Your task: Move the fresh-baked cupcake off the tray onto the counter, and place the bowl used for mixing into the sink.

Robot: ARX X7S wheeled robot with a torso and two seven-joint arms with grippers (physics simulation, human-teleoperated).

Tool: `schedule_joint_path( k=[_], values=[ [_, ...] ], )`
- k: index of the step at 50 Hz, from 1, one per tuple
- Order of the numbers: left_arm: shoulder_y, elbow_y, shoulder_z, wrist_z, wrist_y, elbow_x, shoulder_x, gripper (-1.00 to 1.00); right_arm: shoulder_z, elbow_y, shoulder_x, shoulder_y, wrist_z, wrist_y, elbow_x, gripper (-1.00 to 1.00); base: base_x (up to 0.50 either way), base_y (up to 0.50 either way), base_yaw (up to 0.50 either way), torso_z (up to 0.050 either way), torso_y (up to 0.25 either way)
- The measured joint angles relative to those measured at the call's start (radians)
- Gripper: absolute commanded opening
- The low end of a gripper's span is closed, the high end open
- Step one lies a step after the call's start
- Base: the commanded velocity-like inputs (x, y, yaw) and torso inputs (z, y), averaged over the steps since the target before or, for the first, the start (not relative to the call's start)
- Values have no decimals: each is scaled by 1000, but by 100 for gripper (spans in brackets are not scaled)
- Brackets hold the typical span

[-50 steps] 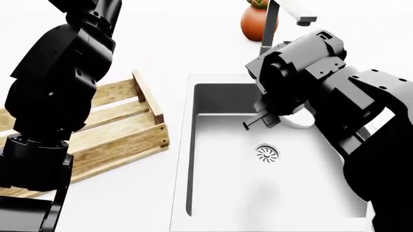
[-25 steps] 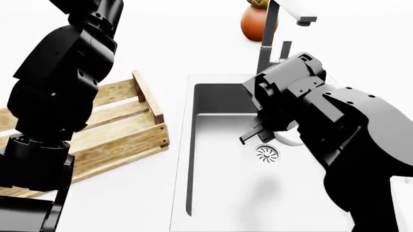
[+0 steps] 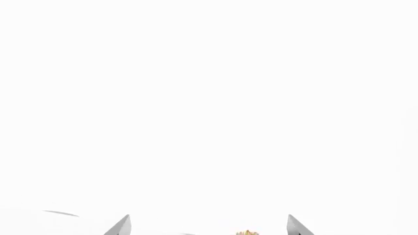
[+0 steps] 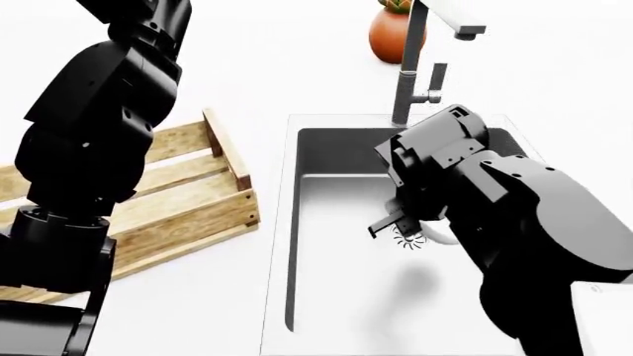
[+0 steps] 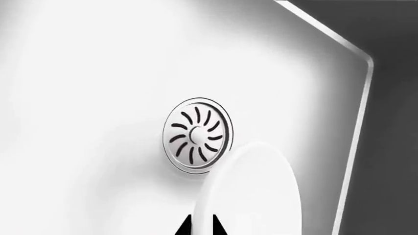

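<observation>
Risk: the bowl [image 5: 251, 188] is held on edge, tilted, low inside the sink [image 4: 327, 297] and close above the drain [image 5: 197, 135]. If the right hand [image 4: 393, 221] lets go in this attitude, the bowl would likely land on its rim and roll or rock across the basin floor. It may clatter against the sink wall, though it should remain inside the basin. A further descent at this angle could press the rim against the drain.

Right hand: its fingers [image 5: 196, 226] are closed on the bowl's rim, gripping it. In the head view only a sliver of white bowl shows beneath the right wrist, just beside the drain. The bowl extends forward from the fingertips, overlapping the drain's edge in the right wrist view. Whether it already touches the basin floor cannot be determined.

Left hand [image 3: 209, 226]: only two fingertips show, set apart with nothing between them, so it is released. The view is largely washed out.

The tray [image 4: 188, 200] sits on the bench [image 4: 198, 297] beside the sink. The cupcake is not identifiable in any view; a small yellowish speck near the left fingertips may or may not be it.
</observation>
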Motion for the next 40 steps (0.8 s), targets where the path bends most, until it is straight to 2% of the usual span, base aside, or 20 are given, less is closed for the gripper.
schedule_joint_path(
  k=[40],
  values=[
    [2,8,6,-6,-5,-7,-4,100,99,44,-3,-99,-77,17,-138,-100,0,0,0,0,0]
  ],
)
